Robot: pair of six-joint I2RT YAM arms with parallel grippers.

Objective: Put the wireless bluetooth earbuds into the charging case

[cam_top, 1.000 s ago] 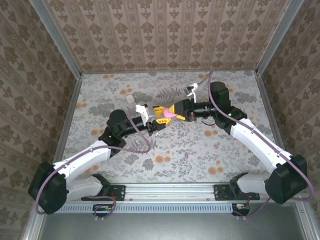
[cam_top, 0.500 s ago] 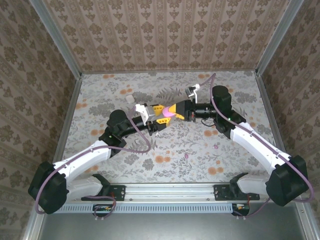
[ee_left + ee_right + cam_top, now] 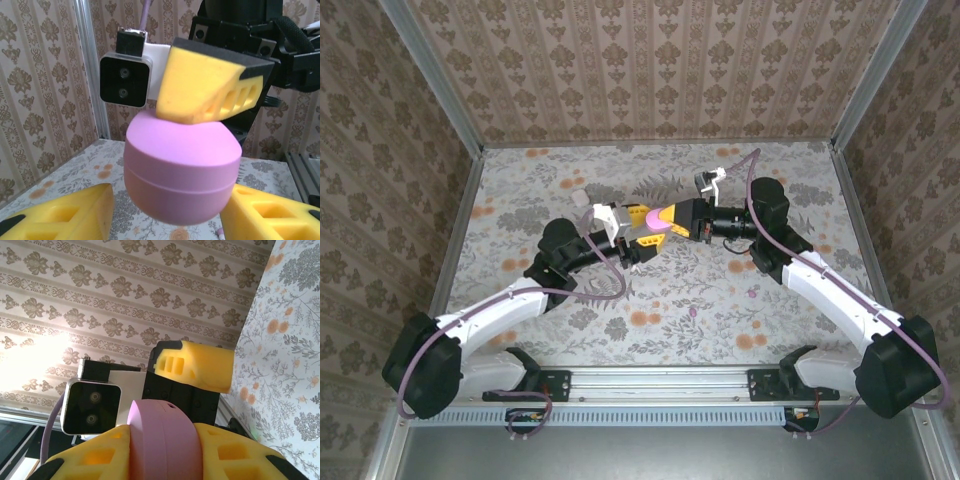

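Papered walls around me, flowers under me.
Brown damask walls [image 3: 650, 70] close me in on three sides, joined by silvery metal posts [image 3: 430, 75]. My surface [image 3: 670, 290] is pale cloth printed with grey leaves and orange flowers, with a metal rail [image 3: 660, 380] along its near edge. A bright glare [image 3: 35, 355] washes one wall.

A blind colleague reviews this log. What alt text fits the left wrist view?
A closed pink case hangs mid-frame, a yellow finger of the right gripper pressed on its top. The left gripper's yellow fingers stand open below it, one each side, above a floral table.
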